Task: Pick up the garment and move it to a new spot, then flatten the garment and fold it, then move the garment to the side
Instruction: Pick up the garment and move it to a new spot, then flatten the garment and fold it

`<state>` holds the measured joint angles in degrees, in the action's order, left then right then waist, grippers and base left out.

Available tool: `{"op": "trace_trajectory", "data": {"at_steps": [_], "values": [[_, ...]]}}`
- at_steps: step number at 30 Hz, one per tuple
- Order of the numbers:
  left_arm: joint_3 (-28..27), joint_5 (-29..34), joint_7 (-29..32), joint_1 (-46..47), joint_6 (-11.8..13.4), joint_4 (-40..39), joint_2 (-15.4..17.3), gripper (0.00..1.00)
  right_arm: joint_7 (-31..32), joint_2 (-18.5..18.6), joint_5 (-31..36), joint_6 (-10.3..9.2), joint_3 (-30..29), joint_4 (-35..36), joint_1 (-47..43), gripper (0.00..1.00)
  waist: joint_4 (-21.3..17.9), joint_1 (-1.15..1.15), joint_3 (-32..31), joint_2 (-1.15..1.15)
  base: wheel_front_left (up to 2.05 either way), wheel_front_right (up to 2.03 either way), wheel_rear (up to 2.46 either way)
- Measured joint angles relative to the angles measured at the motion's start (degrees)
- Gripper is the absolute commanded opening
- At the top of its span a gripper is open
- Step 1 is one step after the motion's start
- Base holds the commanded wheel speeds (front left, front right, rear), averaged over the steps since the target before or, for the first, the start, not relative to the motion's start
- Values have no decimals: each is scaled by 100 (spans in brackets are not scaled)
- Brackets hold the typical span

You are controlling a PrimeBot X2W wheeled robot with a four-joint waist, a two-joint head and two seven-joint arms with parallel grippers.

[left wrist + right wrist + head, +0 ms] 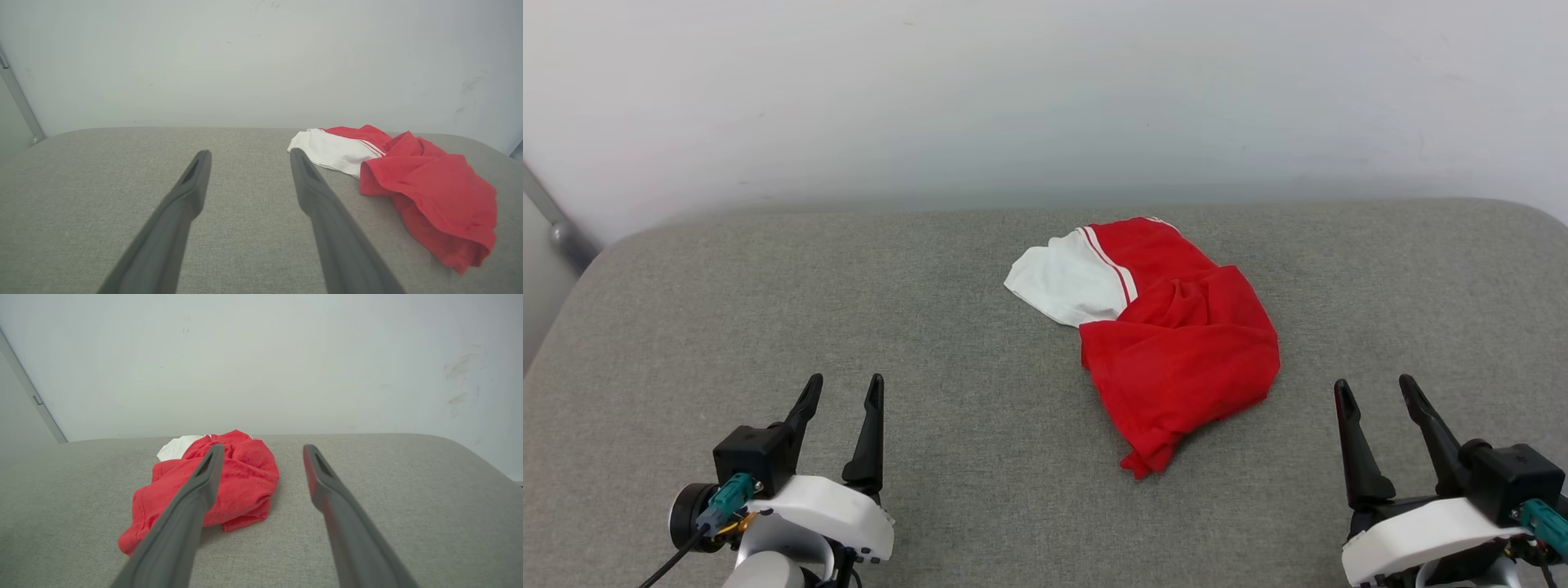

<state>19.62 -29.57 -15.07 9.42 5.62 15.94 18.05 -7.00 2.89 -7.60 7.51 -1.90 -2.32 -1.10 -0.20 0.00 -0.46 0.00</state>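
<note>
The garment (1176, 343), a red jersey with one white sleeve and red-and-white striped trim, lies crumpled in a heap right of centre on the grey cushioned surface (931, 327). Its numbers are hidden in the folds. My left gripper (844, 390) stands open at the lower left, well apart from the cloth. At the lower right my right gripper (1376, 390) is open too, a short way right of the heap. The garment (425, 188) lies right of the left gripper (250, 155) in the left wrist view. The garment (229, 482) sits behind the left finger of the right gripper (263, 449).
A pale wall (1045, 98) rises right behind the grey surface. The surface's rounded back corners show at far left (613, 245) and far right (1535, 212). A grey metal bar (556, 220) slants down the wall at the left edge.
</note>
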Motion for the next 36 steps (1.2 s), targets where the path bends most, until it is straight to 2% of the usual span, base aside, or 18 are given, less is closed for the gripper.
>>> {"op": "trace_trajectory", "data": {"at_steps": [17, 20, 24, 30, 36], "values": [[-122, -8, 42, 260, -73, 64, 90, 100, -7, 0, -11, -1, 129, -14, 28, 100, -145, 0, 89, 0, 0, 0, 0], [-123, -48, 222, 719, -229, 64, 151, 100, -11, 1, -9, -1, 205, -21, 183, 100, -218, 0, 222, 0, 0, 0, 0], [-103, -75, 669, 1508, -532, 147, 425, 100, -53, 0, 24, -1, 414, -64, 393, 100, -426, 0, 421, 0, 0, 0, 0], [-53, -169, 1566, 2904, -955, 528, 777, 100, -253, 0, -27, 0, 590, -244, 706, 100, -786, 1, 895, 0, 0, 0, 0], [323, -423, 2630, 3906, -1248, 929, 984, 100, -515, 2, -256, 0, 701, -491, 920, 100, -1245, 1, 1359, 0, 0, 0, 0]]}}
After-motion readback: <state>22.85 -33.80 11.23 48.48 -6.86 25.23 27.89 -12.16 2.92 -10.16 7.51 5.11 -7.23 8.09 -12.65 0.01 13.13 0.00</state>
